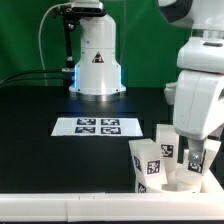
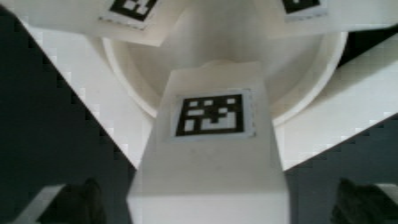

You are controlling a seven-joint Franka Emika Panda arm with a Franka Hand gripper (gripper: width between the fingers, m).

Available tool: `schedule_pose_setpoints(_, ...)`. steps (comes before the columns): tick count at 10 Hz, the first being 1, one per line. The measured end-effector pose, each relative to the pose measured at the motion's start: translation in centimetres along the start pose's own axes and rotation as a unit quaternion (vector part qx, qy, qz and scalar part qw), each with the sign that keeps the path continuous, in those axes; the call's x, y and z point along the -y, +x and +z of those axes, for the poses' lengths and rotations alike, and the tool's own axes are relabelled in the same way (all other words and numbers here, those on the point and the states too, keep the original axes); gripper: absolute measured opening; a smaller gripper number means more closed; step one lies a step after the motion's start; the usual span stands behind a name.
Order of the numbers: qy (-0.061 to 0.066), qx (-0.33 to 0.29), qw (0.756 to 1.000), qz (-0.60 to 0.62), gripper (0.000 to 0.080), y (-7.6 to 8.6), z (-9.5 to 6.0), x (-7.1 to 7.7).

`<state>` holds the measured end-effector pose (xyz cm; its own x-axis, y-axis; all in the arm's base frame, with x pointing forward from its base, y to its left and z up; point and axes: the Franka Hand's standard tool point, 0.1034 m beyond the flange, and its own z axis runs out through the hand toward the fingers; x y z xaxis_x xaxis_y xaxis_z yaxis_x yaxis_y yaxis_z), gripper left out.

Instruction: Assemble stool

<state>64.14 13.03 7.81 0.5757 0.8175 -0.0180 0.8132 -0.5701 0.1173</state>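
The white stool sits at the front of the table on the exterior view's right, its legs (image 1: 148, 160) sticking up from the round seat (image 2: 121, 75). My gripper (image 1: 186, 152) is lowered over it. In the wrist view one tagged leg (image 2: 210, 115) runs straight between my fingers (image 2: 71, 202). The jaws stand open on either side of this leg, and a dark gap shows on each side. Two more tagged legs (image 2: 139, 12) rise from the far part of the seat. The seat's underside is visible.
The marker board (image 1: 98, 126) lies flat mid-table. The arm's white base (image 1: 97, 62) stands at the back. A long white rail (image 1: 60, 205) runs along the front edge. The table top (image 1: 40, 120) is black.
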Motion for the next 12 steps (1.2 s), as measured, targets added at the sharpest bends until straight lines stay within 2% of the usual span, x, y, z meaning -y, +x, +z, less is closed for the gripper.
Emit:
schedule_pose_setpoints(1, 0.000, 0.000, 1.000, 0.015, 0.0562, -0.03, 0.02, -0.02)
schedule_pose_setpoints(2, 0.000, 0.000, 1.000, 0.023, 0.0562, -0.06, 0.03, -0.05)
schedule_pose_setpoints(3, 0.001, 0.000, 0.998, 0.060, 0.0393, -0.05, 0.03, -0.03)
schedule_pose_setpoints(4, 0.000, 0.000, 0.994, 0.111, 0.0333, -0.06, 0.02, -0.07)
schedule_pose_setpoints(5, 0.002, -0.002, 0.984, 0.178, 0.0333, -0.05, -0.01, -0.15)
schedule_pose_setpoints(7, -0.001, -0.003, 0.931, 0.366, 0.0333, -0.11, 0.04, -0.38)
schedule_pose_setpoints(9, 0.020, -0.006, 0.861, 0.507, 0.0333, -0.65, 0.11, -0.91)
schedule_pose_setpoints(10, 0.018, -0.005, 0.852, 0.524, 0.0333, -0.67, 0.14, -0.87)
schedule_pose_setpoints(12, 0.019, -0.003, 0.817, 0.577, 0.0333, -0.85, 0.18, -0.99)
